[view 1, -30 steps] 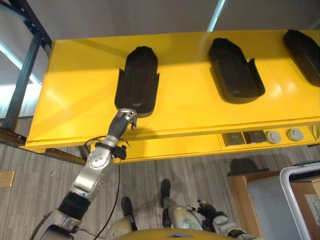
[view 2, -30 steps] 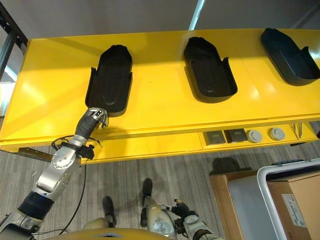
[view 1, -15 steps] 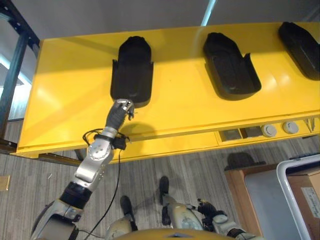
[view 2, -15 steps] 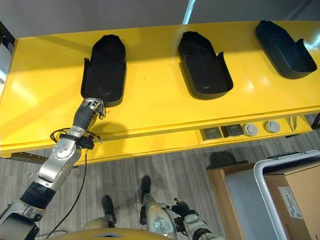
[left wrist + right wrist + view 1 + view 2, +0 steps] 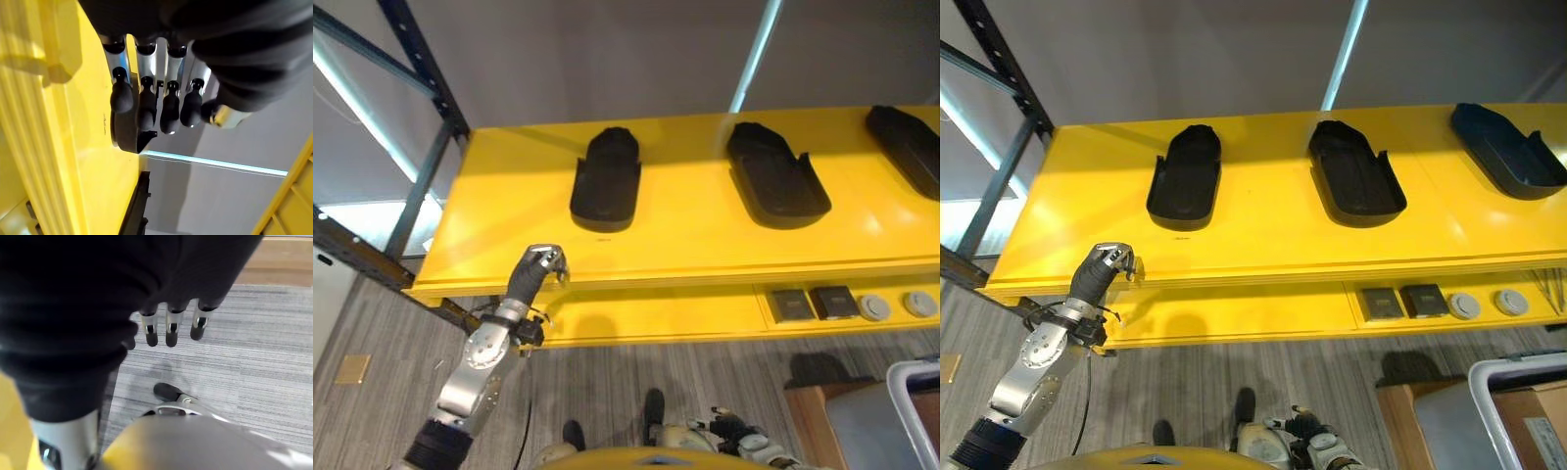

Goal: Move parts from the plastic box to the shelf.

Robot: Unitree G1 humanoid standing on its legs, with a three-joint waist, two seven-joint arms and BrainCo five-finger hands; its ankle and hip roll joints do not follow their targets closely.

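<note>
Shelf: a wide glossy yellow shelf (image 5: 685,220) is being viewed from above, with a lower yellow ledge running along its front edge.
Parts: three black moulded plastic tray-shaped parts are lying on the shelf, well apart from one another in a row: the left black part (image 5: 606,181), the middle black part (image 5: 775,176) and the right black part (image 5: 1506,150), which is being cut off at the picture's edge in the left eye view.
Left robot hand: the left robot hand (image 5: 538,269) is being held at the shelf's front edge, in front of the left black part and apart from it; its fingers (image 5: 146,105) are being kept curled in a row with nothing seen inside them, so it is clenched and empty.
Right robot hand: the right robot hand (image 5: 168,328) is being held low above the grey striped floor (image 5: 254,357); its fingers are hanging straight and relaxed, released, with nothing in them.
Plastic box: a grey plastic box with a pale rim (image 5: 1518,401) is standing on the floor at the lower right, with a brown cardboard carton (image 5: 1538,426) seen in it.
Panel: small dark square plates (image 5: 1402,301) and round grey knobs (image 5: 1485,304) are being shown on the yellow ledge below the shelf.
</note>
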